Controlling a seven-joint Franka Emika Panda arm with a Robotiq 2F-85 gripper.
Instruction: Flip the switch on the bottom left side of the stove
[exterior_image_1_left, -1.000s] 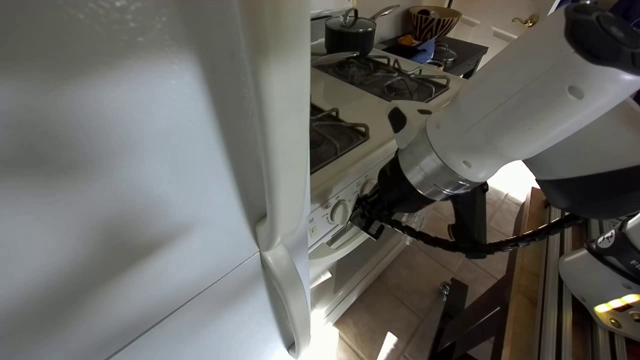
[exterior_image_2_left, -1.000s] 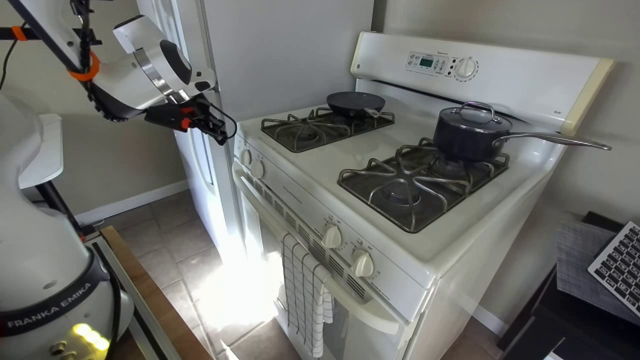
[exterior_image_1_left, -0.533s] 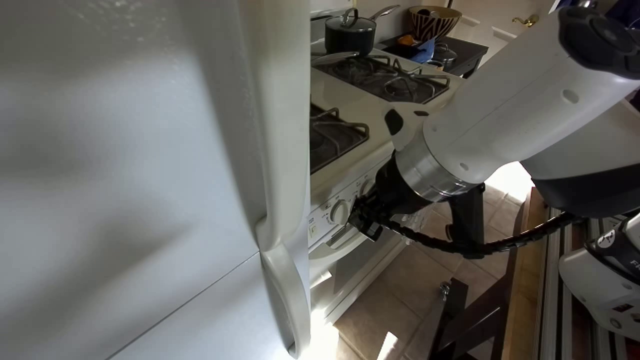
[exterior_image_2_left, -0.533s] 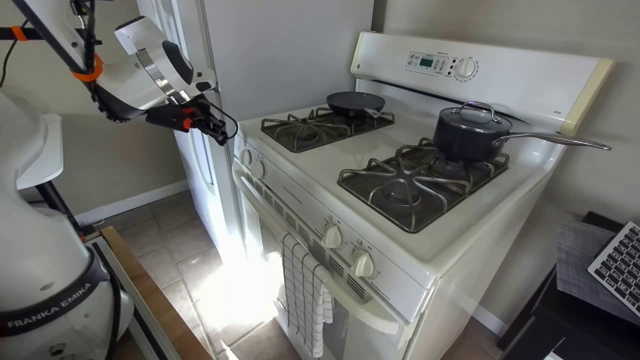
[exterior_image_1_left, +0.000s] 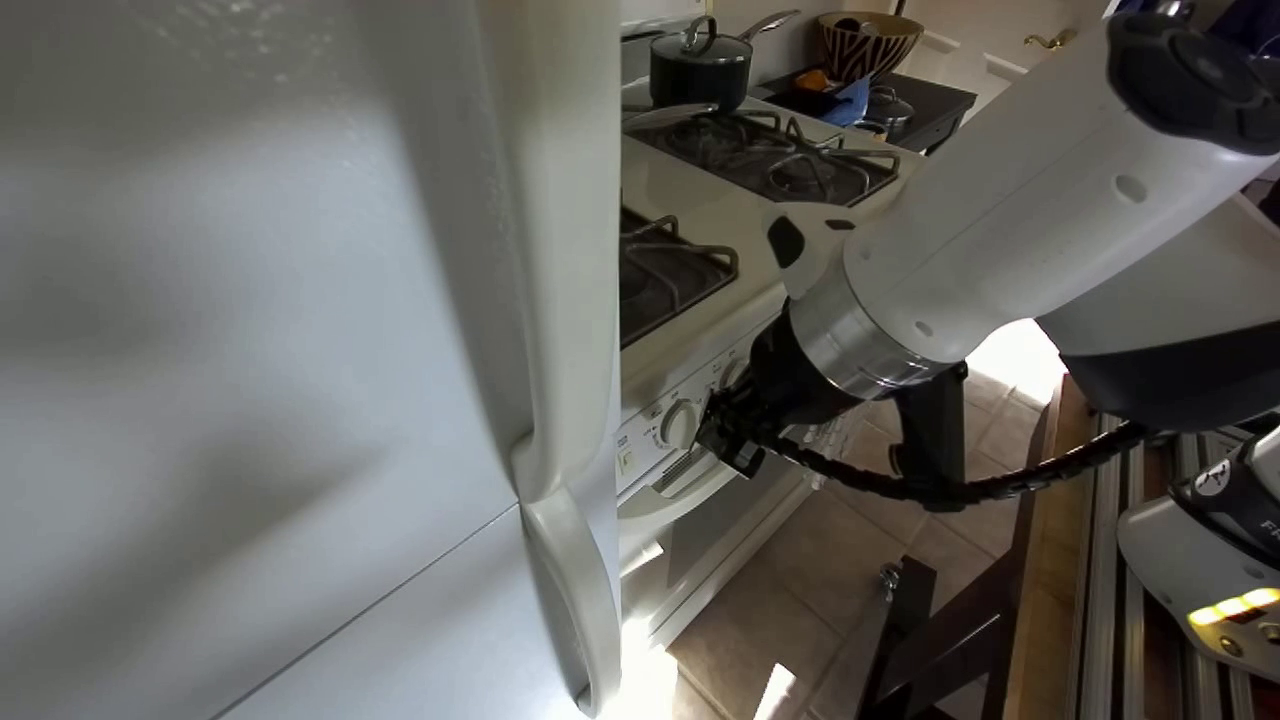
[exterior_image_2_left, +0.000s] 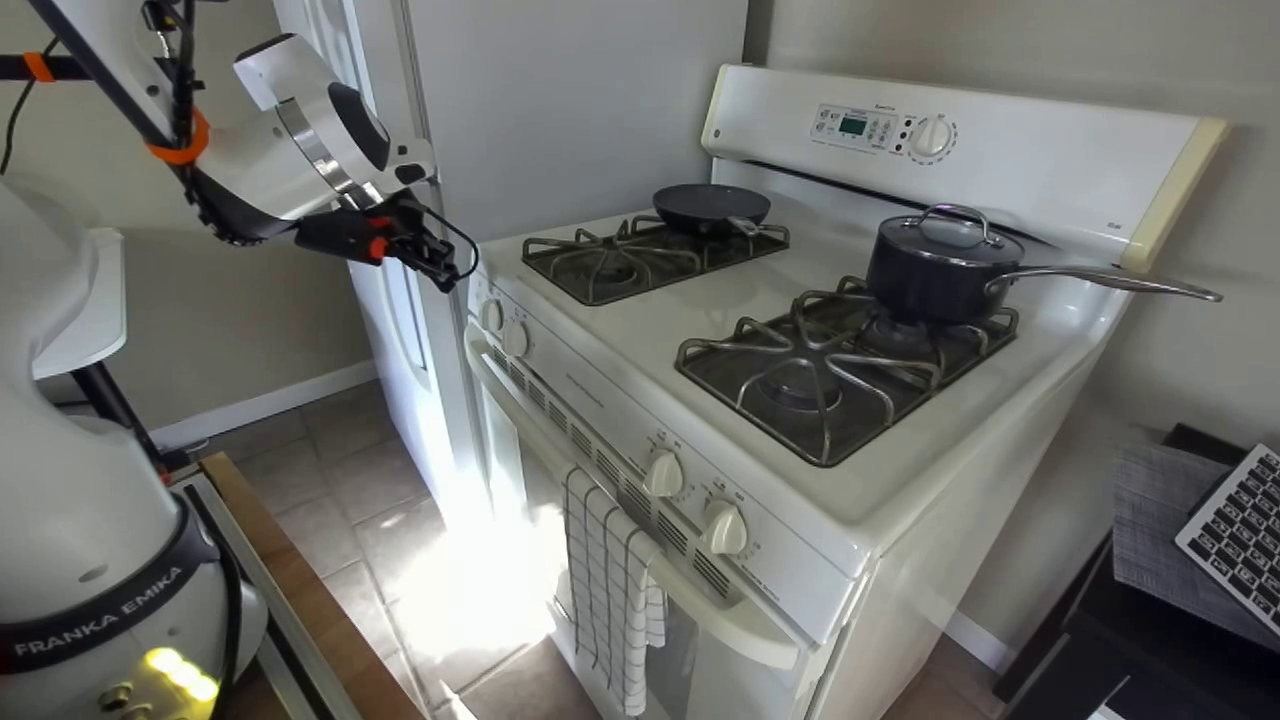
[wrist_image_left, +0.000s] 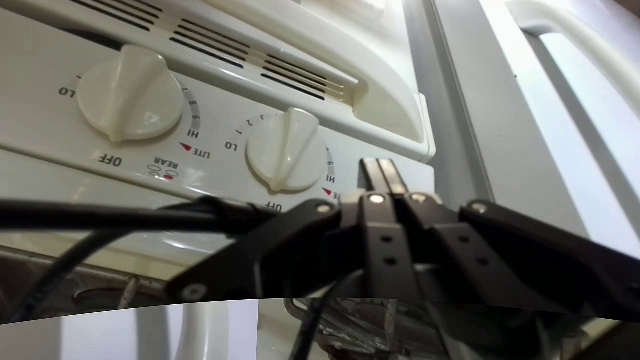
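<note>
Far left of the jaws in an exterior view we've got the fridge, huge and right next to the action; overshoot that way and we could be scraping its side. Next in line, on the front panel of the stove, there's what looks like the switch, a small pale square left of the jaws at the panel's fridge end. Tiny target, so a slightly skewed approach could send the tips skidding off it. Between switch and jaws comes the nearer knob, its pointer toward OFF in the wrist view, and here's our biggest worry: a sideways nudge from the linkage could turn it toward LITE and, in our judgement, let gas out. Now the jaws themselves: closed, fingertips together in the wrist view, nothing visible between them, aimed at the end of the panel. They seem to cover the very spot we'd want to watch, so whether they touch anything there, we can't tell! Pushing in blind could bring too much force, or a press on bare panel that flips nothing. And out to the right of the jaws, a black cable droops away; swing too quickly and that slack could hook a knob or tug the aim off line.
</note>
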